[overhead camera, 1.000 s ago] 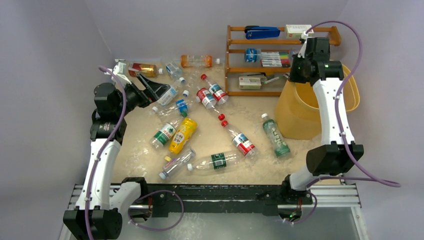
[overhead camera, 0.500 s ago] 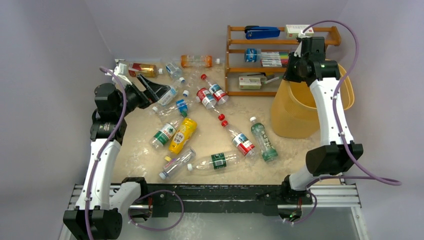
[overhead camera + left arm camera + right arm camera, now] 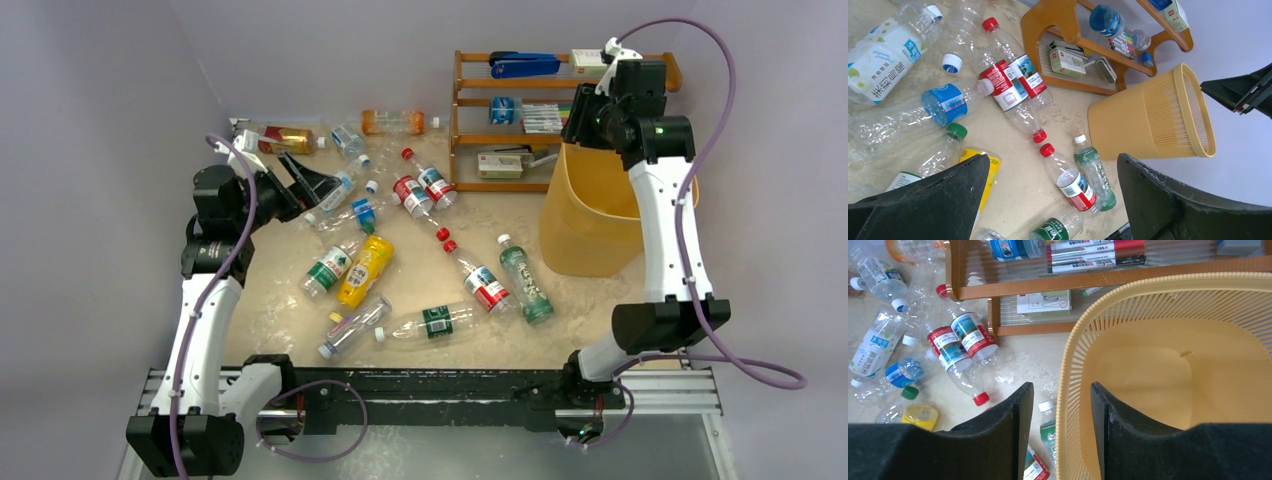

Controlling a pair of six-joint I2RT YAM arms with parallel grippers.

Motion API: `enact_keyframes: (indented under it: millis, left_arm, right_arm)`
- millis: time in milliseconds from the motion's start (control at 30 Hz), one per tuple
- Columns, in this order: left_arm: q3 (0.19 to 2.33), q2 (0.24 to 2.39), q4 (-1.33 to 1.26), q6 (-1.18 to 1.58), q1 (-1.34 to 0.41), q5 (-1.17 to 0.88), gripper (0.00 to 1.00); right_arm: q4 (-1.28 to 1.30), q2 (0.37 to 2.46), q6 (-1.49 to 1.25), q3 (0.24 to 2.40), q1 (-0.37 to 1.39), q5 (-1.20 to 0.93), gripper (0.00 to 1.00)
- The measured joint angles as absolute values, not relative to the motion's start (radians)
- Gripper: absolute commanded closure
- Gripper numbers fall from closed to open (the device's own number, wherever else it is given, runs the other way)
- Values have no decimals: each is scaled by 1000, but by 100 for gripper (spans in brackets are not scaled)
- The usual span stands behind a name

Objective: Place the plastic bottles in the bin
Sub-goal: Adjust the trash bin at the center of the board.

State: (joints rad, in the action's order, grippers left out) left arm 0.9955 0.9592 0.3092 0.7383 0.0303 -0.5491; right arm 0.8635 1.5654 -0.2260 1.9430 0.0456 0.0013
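Several plastic bottles lie over the table: a green one point(image 3: 525, 285) next to the bin's base, a red-labelled one point(image 3: 480, 282), a yellow one point(image 3: 365, 270), a clear green-labelled one point(image 3: 435, 322), more at the back left. The yellow-orange latticed bin point(image 3: 590, 220) stands at the right by the rack; it also shows in the left wrist view point(image 3: 1148, 120). My right gripper point(image 3: 588, 128) is open just above the bin's left rim point(image 3: 1068, 365), fingers either side of it, not touching. My left gripper point(image 3: 318, 180) is open and empty over the back-left bottles point(image 3: 895, 47).
A brown wooden rack point(image 3: 500, 120) with a blue stapler point(image 3: 525, 66), white boxes and pens stands at the back, touching distance from the bin. Walls close in on the left and back. The table's near edge runs along the arm rail.
The bin has shifted left and stands more upright, pushing the green bottle left against the red-labelled one. My right gripper has risen a little. The left arm has barely moved.
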Motion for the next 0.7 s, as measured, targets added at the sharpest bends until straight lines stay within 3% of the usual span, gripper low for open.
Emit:
enact_keyframes:
  millis: [367,533,700]
  left_arm:
    - [1002,989,339,709,30,-545,1]
    - [1002,991,361,695,30,-540,1]
    - [1002,991,380,686,30,-529,1]
  right_arm:
    - [886,1474,-182,1988,46,-19,57]
    - [872,1514,-173,1969,46,-10,58]
    - [841,1608,-168,1963,46,-12,67]
